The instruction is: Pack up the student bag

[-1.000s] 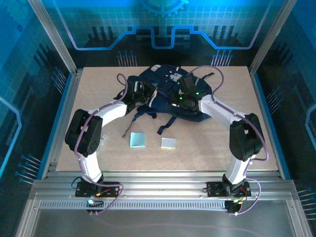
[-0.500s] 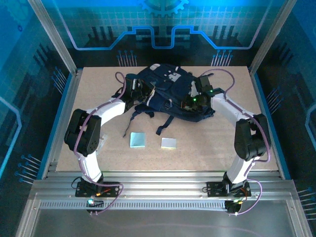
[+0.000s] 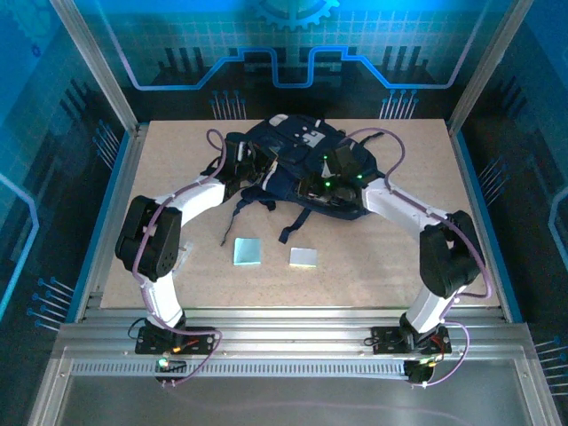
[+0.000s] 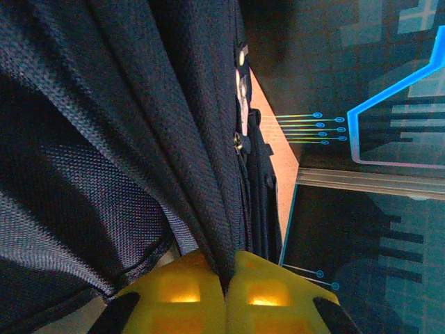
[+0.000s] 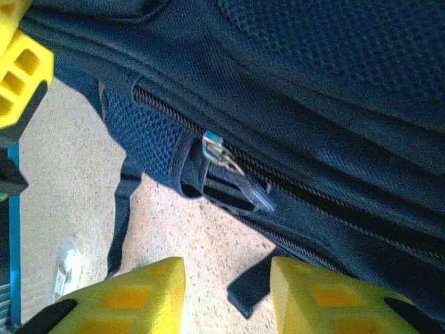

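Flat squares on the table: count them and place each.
2. One flat square lies on the near side of the student bag; the second lies to its right, apart. Others may hide under the bag.

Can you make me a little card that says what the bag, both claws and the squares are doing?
bag: dark blue, lying at the far side of the table
left claw: shut, pinching bag fabric
right claw: open, by the zipper pull, holding nothing
squares: two, flat on the table, nearer than the bag
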Robot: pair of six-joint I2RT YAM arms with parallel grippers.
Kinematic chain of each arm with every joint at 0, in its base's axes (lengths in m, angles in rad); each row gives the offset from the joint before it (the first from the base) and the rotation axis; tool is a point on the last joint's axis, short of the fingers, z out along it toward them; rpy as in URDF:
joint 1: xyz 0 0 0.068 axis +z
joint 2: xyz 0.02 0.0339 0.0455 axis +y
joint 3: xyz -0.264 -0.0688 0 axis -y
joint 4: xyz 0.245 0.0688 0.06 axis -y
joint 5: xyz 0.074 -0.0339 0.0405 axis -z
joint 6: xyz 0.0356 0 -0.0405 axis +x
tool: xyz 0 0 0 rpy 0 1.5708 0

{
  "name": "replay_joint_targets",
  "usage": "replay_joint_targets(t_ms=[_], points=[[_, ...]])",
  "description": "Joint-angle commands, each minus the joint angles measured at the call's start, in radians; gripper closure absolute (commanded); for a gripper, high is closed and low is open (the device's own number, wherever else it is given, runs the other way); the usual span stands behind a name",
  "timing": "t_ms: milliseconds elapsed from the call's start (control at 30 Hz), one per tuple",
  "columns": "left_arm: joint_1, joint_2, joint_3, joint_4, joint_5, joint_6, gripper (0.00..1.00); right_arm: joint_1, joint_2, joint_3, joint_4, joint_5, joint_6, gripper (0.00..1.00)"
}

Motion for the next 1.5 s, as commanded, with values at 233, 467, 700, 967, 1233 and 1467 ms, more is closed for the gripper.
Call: replay_joint_targets(t_ms=[233,467,700,967,1233,1467], points=[[-0.033,-0.104,-0.004,0.115,0.006,-0.023,1.0,0.023,0.142,0.123,0.086,0.259,0.025,0.56],[-0.027,-0.113,-0.008,0.088,-0.002,-0.005,1.0,0.023,0.156,0.146,0.131,0.293,0.009,0.85],[0.016,-0.085,0.01,0.068,-0.015,0.024,1.0,-0.006,0.105,0.093,0.105,0.249,-0.098,1.0],[0.08,-0.032,0.074,0.021,-0.016,0.073,1.0,-0.093,0.06,0.021,-0.081,0.132,-0.243,1.0],[0.154,0.037,0.172,-0.03,0.133,0.102,1.0,-0.217,0.013,-0.061,-0.267,0.183,-0.343,1.0],[0.169,0.088,0.252,-0.12,0.154,0.199,1.0,-0.357,-0.079,-0.083,-0.312,0.143,-0.365,1.0]])
